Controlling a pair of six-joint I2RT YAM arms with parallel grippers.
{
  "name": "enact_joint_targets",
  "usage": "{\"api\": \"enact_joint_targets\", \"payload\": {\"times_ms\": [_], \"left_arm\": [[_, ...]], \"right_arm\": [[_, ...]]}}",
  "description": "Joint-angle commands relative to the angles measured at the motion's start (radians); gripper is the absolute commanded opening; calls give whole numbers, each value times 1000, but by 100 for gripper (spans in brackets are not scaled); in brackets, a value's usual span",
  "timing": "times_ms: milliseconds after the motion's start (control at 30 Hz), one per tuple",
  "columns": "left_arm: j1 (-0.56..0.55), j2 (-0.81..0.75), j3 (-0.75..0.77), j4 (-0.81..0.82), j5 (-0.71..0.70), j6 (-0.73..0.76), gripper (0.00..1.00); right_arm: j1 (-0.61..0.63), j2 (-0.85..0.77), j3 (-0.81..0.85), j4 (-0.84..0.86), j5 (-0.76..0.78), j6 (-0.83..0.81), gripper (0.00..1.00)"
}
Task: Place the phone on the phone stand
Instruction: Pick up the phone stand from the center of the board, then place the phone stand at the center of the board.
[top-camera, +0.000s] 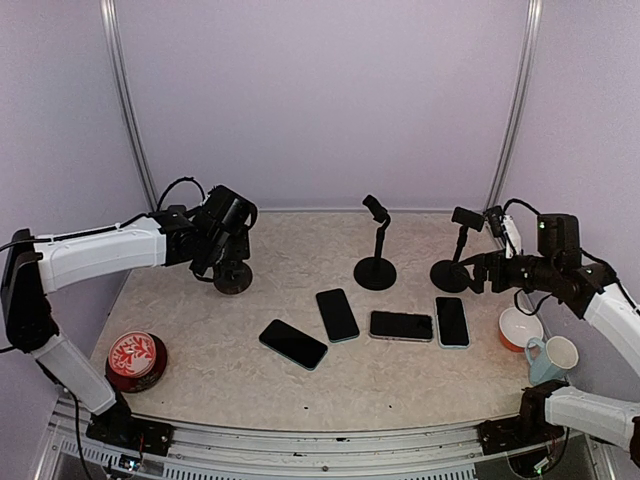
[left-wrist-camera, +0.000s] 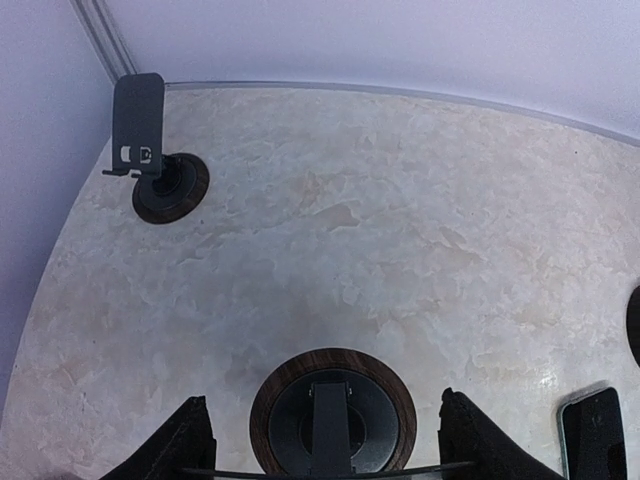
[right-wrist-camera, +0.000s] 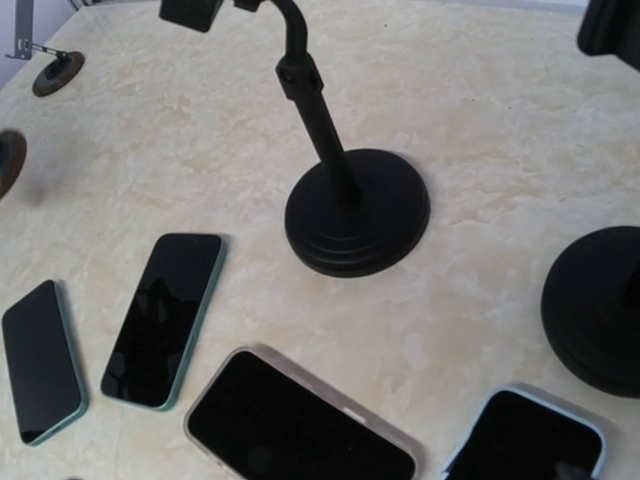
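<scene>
Left gripper holds the wood-based stand near the table's left edge, carrying it, while the right gripper hovers wide open near the phones.

table: marbled | on it: four phones, stands, bowl, mug, red tin

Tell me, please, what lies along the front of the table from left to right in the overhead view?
Red round container → leftmost phone → second phone → sideways phone → rightmost phone → bowl → mug.
</scene>
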Motion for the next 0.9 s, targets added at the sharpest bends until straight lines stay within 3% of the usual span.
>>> {"api": "enact_joint_targets", "payload": {"times_ms": [0, 400, 867], "left_arm": [[60, 30, 66, 129, 54, 147, 57], [152, 204, 245, 243, 171, 309, 56], [189, 478, 527, 254, 299, 311, 56]], "right_arm": [[10, -23, -2, -6, 0, 5, 100], [11, -44, -14, -17, -2, 16, 100], [11, -44, -21, -18, 6, 21, 100]]}}
